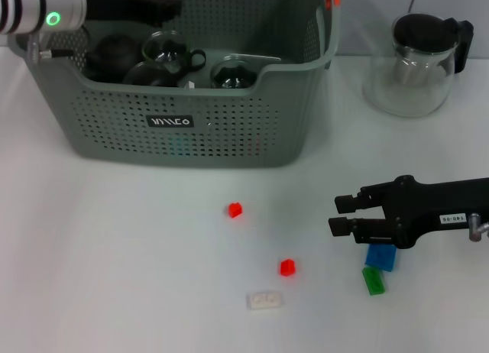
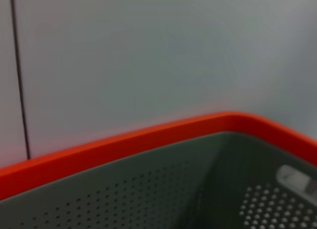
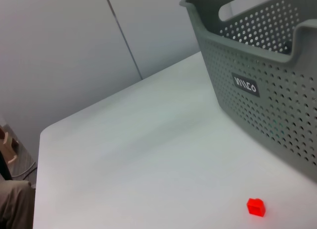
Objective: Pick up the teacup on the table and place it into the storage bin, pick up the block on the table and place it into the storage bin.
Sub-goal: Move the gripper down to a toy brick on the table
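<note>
Filling the upper left of the head view, the storage bin [image 1: 191,116] already holds dark teaware. On the table [image 1: 114,254], lower right, the right gripper [image 1: 341,214] hangs spread beside the blue block [image 1: 380,257]; approach squarely. The left gripper's state I cannot tell.

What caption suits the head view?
Right end effector open above the table beside a blue block; teaware already in the storage bin.
</note>
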Available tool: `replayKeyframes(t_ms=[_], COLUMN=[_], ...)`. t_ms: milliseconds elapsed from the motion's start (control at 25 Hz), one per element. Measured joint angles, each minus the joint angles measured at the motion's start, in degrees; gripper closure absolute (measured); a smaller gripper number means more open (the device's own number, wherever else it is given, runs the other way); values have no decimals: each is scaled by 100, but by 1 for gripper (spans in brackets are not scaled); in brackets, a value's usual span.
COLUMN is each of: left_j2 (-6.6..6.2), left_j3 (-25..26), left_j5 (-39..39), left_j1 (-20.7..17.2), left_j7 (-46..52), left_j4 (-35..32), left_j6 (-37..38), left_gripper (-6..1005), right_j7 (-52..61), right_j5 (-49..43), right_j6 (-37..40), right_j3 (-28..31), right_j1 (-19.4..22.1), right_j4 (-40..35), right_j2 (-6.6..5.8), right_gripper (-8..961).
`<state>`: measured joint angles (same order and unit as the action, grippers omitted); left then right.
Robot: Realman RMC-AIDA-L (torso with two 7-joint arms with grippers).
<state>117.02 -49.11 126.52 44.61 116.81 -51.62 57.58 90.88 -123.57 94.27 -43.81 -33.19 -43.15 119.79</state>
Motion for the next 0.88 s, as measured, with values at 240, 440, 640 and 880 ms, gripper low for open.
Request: replayKeyframes(t_ms=[240, 440, 640, 880], left_j2=[447, 380, 457, 723], left_j3=[81, 465, 961, 767], left_j5=[-1297, -3038, -2520, -1325], left_j1=[-856, -1556, -2011, -2406], left_j7=[-794, -1785, -3123, -4910], left_j4=[-1300, -1275, -664, 247], left_j6=[678, 2537, 4096, 4075], left_gripper=[727, 617, 422, 379], right_j7=[-5, -8, -9, -6], right_j5=[0, -4, -8, -7], right_j6=[-4, -43, -79, -85], right_j3=[19, 21, 10, 23], right_j1=[24, 26, 29, 23], right_j4=[0, 0, 4, 9], right_j2=[-5, 0, 11, 10], right_gripper=[494, 494, 491, 491])
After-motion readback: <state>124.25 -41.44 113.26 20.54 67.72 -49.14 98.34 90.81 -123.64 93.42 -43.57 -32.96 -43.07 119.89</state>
